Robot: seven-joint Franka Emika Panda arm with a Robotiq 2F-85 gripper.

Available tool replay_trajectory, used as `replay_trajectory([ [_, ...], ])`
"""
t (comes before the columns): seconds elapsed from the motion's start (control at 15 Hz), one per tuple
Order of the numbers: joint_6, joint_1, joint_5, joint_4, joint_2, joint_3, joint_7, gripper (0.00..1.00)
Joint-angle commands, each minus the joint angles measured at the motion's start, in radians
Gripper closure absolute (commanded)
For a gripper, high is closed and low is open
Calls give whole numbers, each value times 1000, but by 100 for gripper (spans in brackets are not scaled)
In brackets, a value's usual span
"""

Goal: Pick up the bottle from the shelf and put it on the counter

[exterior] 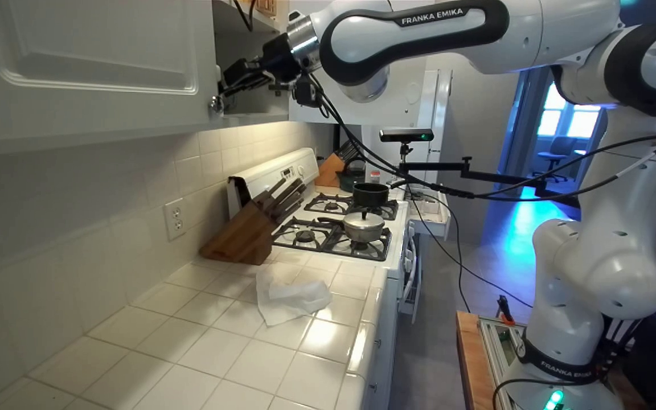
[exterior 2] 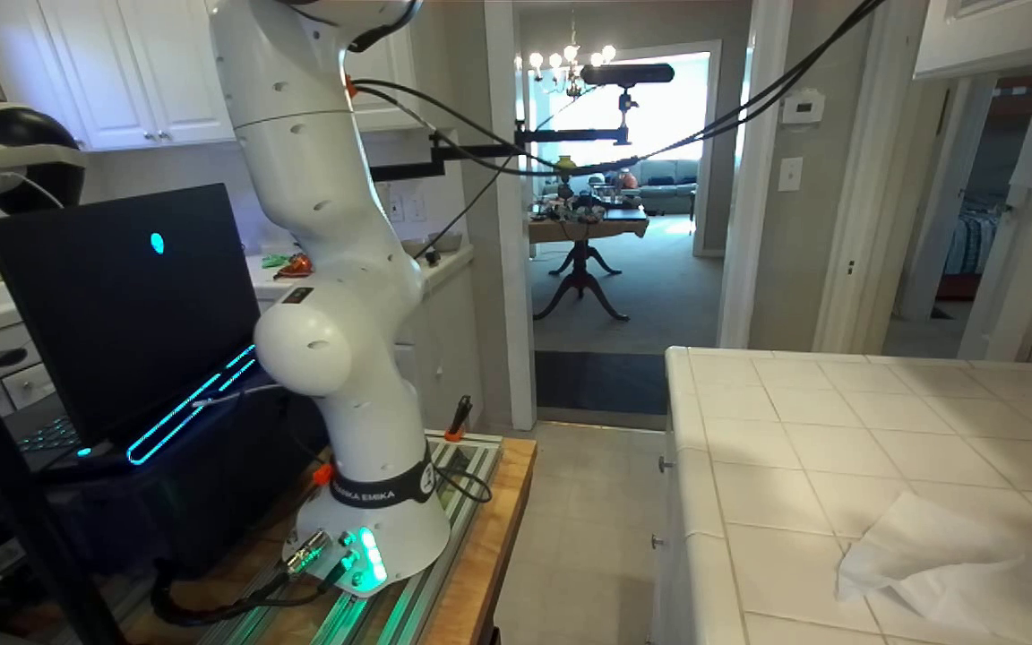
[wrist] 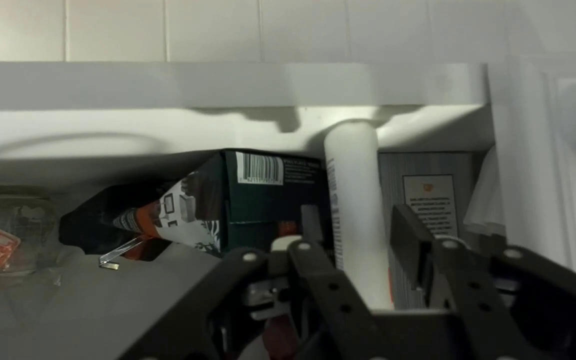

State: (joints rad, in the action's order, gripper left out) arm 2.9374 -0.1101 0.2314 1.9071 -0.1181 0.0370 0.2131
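Foreground: the counter point(exterior: 214, 347), glossy cream tile, with a crumpled white sheet point(exterior: 291, 296) lying on it in both exterior views. Above, a white cabinet door point(exterior: 100, 65) screens much of the shelf point(wrist: 118, 122) from where I stand; the arm point(exterior: 408, 42) extends to it over the counter. Wrist view, at the shelf: the gripper point(wrist: 360, 232) has its fingers point(wrist: 408, 240) apart, one to either side of a white bottle point(wrist: 355, 190) with fine print along one edge; whether either finger touches it, I cannot tell. The bottle stands upright on the shelf board, seen between a dark green box point(wrist: 263, 200) with a barcode and a grey pack point(wrist: 430, 200) with a printed label. Middle ground, in an exterior view: a wooden knife block point(exterior: 242, 236) sits just beside the stove point(exterior: 265, 177), which carries a lidded silver pot point(exterior: 363, 229) and, behind it, a black pot point(exterior: 370, 195). Background: a second knife block point(exterior: 329, 171) beyond the stove and, farthest off, a chair point(exterior: 561, 148).
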Motion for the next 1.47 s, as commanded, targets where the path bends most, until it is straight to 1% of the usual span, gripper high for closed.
replay_trajectory([
  [0.0, 18, -21, 60, -41, 32, 13, 53, 27],
  [0.2, 12, -27, 76, -54, 44, 11, 78, 5],
  [0.27, 9, -31, 86, -61, 50, 11, 91, 1],
  [0.33, 6, -35, 97, -69, 58, 11, 104, 0],
  [0.67, -5, -31, 139, -109, 90, 11, 158, 1],
  [0.73, -11, -30, 144, -112, 90, 10, 168, 11],
  [0.8, -12, -30, 152, -109, 87, 10, 176, 26],
  [0.87, -18, -30, 160, -109, 87, 9, 179, 29],
  [0.93, -20, -25, 148, -105, 82, 7, 160, 34],
  [1.4, -65, -30, 168, -94, 49, 15, 168, 81],
])
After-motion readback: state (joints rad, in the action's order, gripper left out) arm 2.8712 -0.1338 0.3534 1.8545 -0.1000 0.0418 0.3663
